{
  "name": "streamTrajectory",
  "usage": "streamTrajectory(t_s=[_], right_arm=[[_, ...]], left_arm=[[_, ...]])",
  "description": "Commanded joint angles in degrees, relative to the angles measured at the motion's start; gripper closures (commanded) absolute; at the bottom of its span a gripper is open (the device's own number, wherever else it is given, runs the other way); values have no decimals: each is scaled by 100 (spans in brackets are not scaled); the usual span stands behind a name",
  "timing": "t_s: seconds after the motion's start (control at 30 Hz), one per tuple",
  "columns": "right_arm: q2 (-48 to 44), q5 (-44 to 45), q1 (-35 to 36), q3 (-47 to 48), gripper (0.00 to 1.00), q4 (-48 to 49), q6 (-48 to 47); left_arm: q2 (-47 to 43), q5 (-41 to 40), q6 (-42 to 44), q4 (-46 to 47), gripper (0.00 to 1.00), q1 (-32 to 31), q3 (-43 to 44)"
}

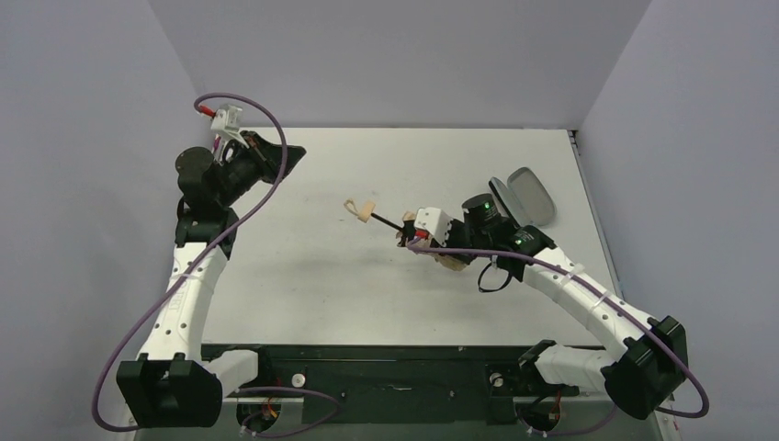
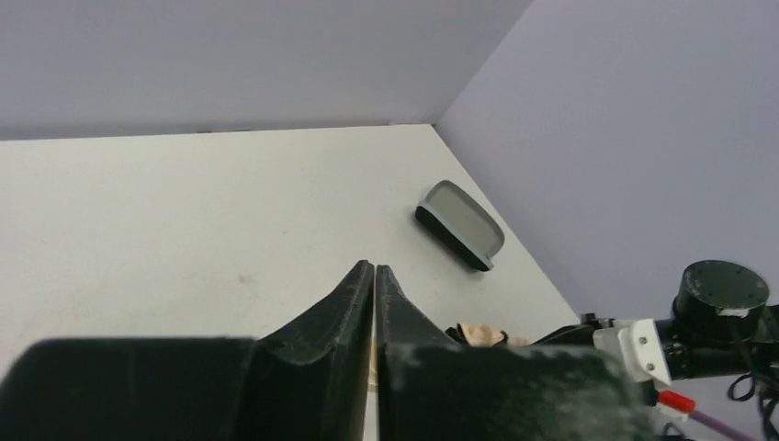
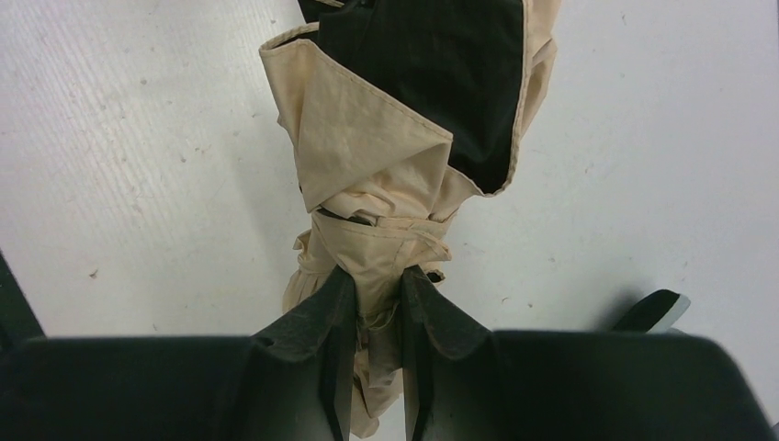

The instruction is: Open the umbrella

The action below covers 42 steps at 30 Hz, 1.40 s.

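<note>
The umbrella lies folded on the white table (image 1: 303,266) at centre right. Its small tan handle (image 1: 360,209) points left on a thin black shaft (image 1: 390,222). The wrinkled tan canopy (image 3: 367,156), with black underside (image 3: 423,64) showing, bunches under my right gripper (image 3: 377,276). The right gripper (image 1: 432,243) is shut on the canopy fabric, which fills the gap between its fingers. My left gripper (image 2: 375,268) is shut and empty, held up at the far left (image 1: 292,152), well away from the umbrella. A bit of tan fabric (image 2: 478,333) shows in the left wrist view.
A grey oval case (image 1: 528,197) lies at the back right of the table, just behind the right wrist; it also shows in the left wrist view (image 2: 459,223). Grey walls enclose the table on three sides. A black loop (image 1: 496,276) hangs by the right arm.
</note>
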Motion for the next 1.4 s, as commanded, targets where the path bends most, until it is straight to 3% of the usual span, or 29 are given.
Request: streamTrajectory(t_s=[0.0, 0.03, 0.07, 0.13, 0.27, 0.43, 0.47, 0.5, 0.57, 0.6, 0.63, 0.7, 0.93, 1.2, 1.37], right_arm=[[4, -387, -53, 201, 100, 29, -53], [64, -520, -57, 281, 100, -151, -63], [173, -573, -55, 314, 100, -217, -70], [335, -721, -53, 374, 100, -376, -146], [813, -659, -43, 499, 100, -698, -705], [1690, -375, -58, 707, 100, -864, -1226], [1791, -302, -63, 777, 91, -852, -1281], [1969, -271, -80, 808, 73, -848, -1286], [2158, -174, -108, 883, 49, -793, -1176], [2201, -91, -133, 898, 44, -728, -1058], [2278, -60, -150, 895, 31, -694, -1012], [2366, 46, -193, 868, 22, -631, -913], [2654, 49, -108, 872, 16, -830, -660], [2943, 111, 190, 704, 13, -861, -573], [3302, 723, 258, 640, 13, -606, -470]], left_arm=[[47, 809, 1126, -604, 82, -77, 373], [53, 998, 1733, -793, 72, -112, 379], [33, 1309, 2068, -1101, 51, -155, 342], [-116, 1629, 2989, -1347, 25, -183, 66], [-572, 1568, 4799, -1804, 11, -240, -543], [-608, 1315, 5262, -2142, 8, -236, -787], [-609, 1254, 5239, -2162, 8, -241, -870], [-628, 1203, 5187, -2125, 8, -238, -959], [-681, 991, 5103, -2019, 8, -230, -1107], [-703, 948, 5094, -1972, 8, -228, -1152], [-746, 870, 5097, -1937, 8, -222, -1232], [-795, 802, 5033, -1852, 7, -183, -1316], [-746, 706, 4652, -1635, 0, -36, -1435], [-707, 536, 4257, -1449, 3, 201, -1445], [-863, 116, 3248, -928, 3, 297, -1622]])
